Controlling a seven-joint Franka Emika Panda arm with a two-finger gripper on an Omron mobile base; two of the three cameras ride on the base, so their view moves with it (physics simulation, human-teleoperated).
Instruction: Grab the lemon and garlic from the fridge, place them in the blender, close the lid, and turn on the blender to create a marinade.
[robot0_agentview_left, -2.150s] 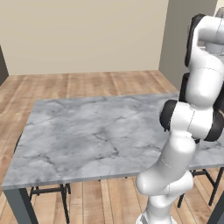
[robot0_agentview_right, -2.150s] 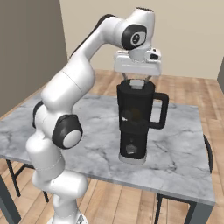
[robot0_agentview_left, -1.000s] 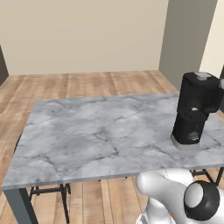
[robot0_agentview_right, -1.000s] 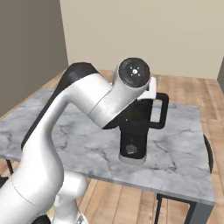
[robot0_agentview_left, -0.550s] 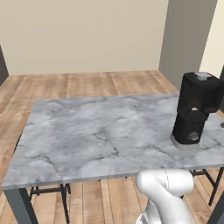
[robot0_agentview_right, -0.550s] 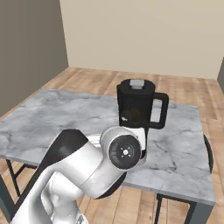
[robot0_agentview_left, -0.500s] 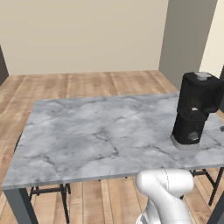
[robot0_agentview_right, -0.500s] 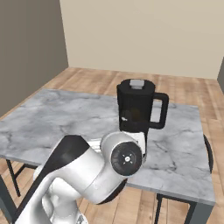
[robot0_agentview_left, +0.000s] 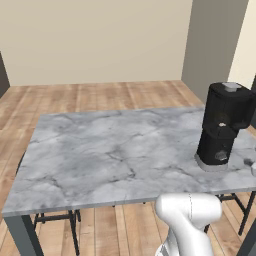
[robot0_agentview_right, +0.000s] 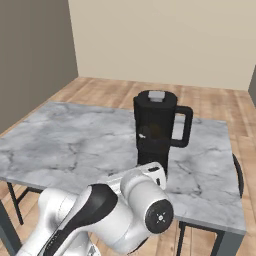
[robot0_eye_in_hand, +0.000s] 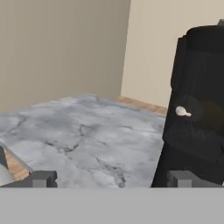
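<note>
Left base view: the black blender, a jug on a black base with a grey foot ring, stands upright on the grey marble-pattern table, near the table's right end and front edge. Its long axis is vertical. The flat black lid with the light grey square knob sits on top of the jug. A knob on the base faces the front right of this view. The white arm's rounded link shows below the table's front edge.

Right base view: the same blender stands upright on the table, toward its right half. The jug's side handle points to the right in this view, and the lid closes the top. Something pale and something yellowish show faintly through the jug wall; what they are cannot be told for certain. The arm's bulky white and dark joints lie low in front of the table, just before the blender's base.

Hand view: the gripper is spread wide, its two dark finger tips well apart and holding nothing. The blender rises on the right, directly beyond the right finger tip and close to it, long axis upright. The marble table stretches away on the left.
</note>
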